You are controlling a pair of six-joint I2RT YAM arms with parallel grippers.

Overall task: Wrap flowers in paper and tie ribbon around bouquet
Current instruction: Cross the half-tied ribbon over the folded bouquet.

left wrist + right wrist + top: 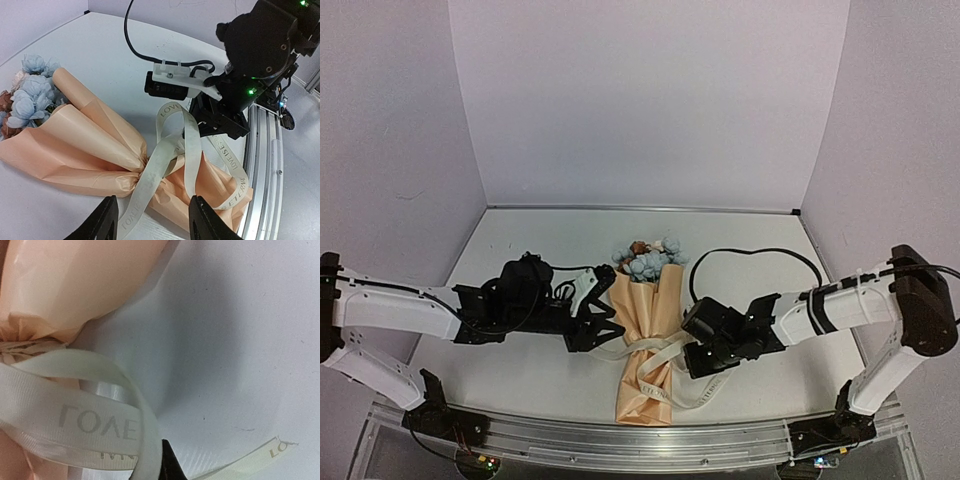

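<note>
The bouquet lies in the middle of the table, a tan paper (pixel 646 392) cone with pale blue flowers (pixel 646 262) at its far end. A cream lettered ribbon (pixel 655 347) circles the pinched waist in loose loops. My left gripper (pixel 601 326) is open just left of the waist. In the left wrist view its fingers (pixel 103 221) stand apart, with a strand of ribbon (pixel 150 176) lying between them over the paper (pixel 75 145), near the pinched waist. My right gripper (pixel 693 356) is shut on a ribbon strand (pixel 75 426) right of the waist; its jaws (pixel 199 128) pinch it.
A black cable (pixel 760 252) loops above the table from the right arm. An aluminium rail (pixel 620 441) runs along the near edge, close to the cone's narrow end. White walls close in the back and both sides.
</note>
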